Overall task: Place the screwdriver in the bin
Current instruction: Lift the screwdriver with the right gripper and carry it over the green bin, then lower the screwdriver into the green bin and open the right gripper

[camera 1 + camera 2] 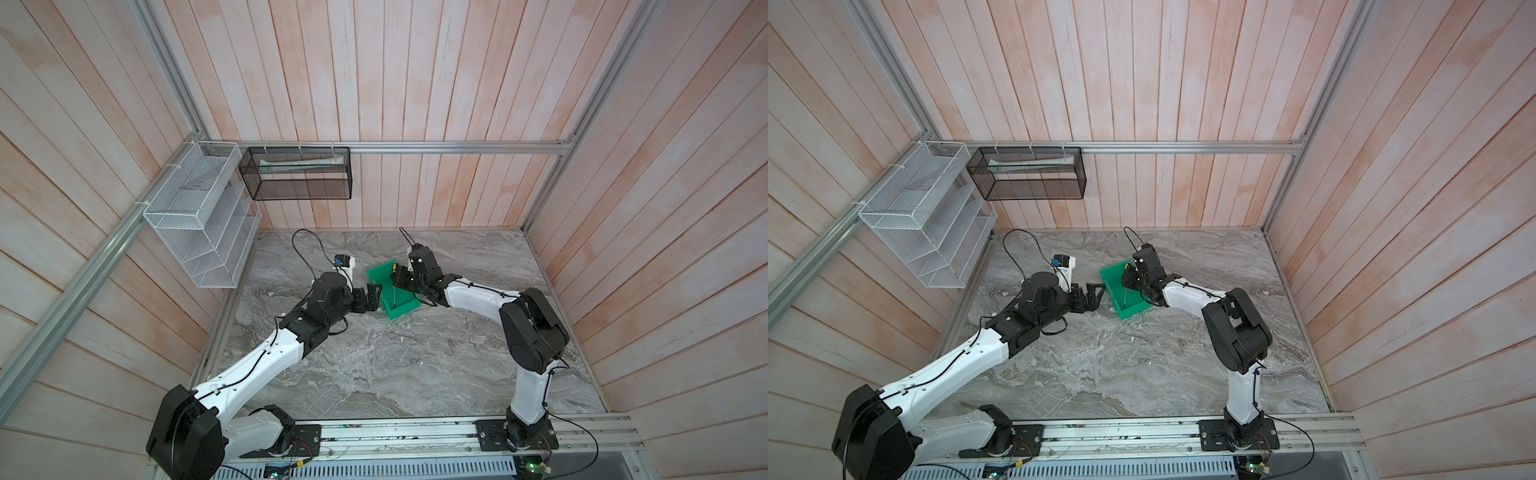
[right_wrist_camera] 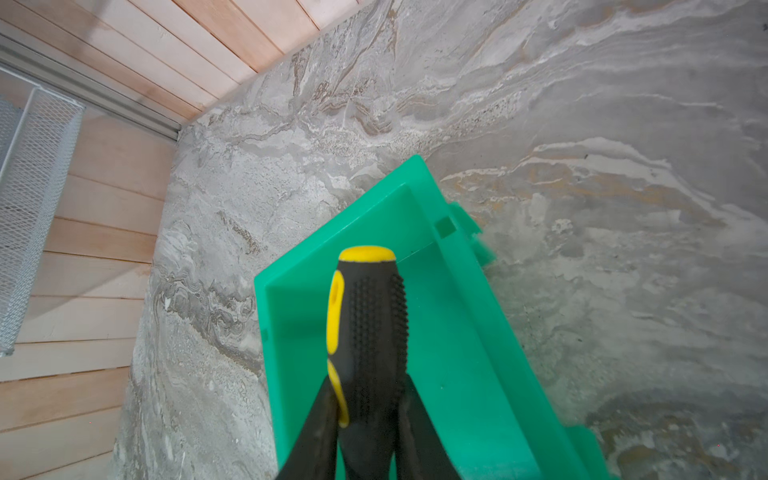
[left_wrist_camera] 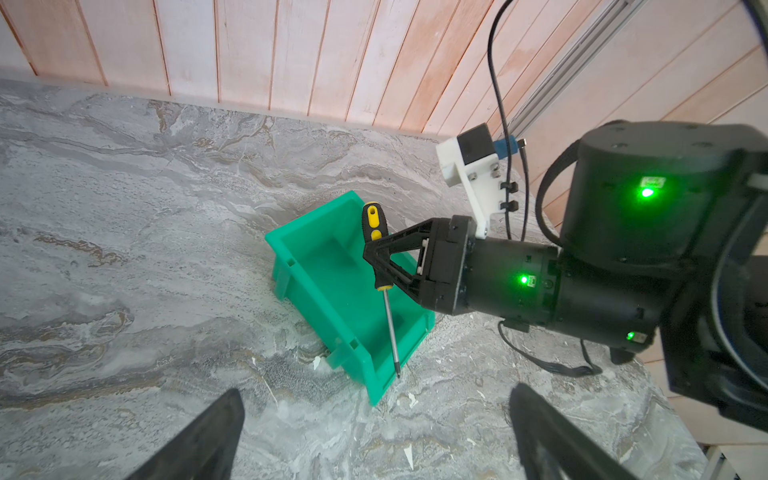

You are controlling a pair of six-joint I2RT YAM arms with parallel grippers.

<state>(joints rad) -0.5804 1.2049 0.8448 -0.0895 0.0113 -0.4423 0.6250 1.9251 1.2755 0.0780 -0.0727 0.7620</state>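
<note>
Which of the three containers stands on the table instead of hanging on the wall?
The green bin, below the screwdriver held by the right gripper. The black mesh basket and the white wire rack both hang from the metal rails.

arms [image 1: 257,365] | white links | black joints [image 1: 536,332] | black cables [image 3: 493,75] | green LEDs [image 3: 647,192]

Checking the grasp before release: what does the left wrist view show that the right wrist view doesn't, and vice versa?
Only left wrist: the whole screwdriver, its metal shaft angled toward the low front end of the bin, and the right claw from the side. Only right wrist: the handle's textured grip, and a white wire rack by the wall. Both: the right claw shut on the handle above the green bin.
</note>
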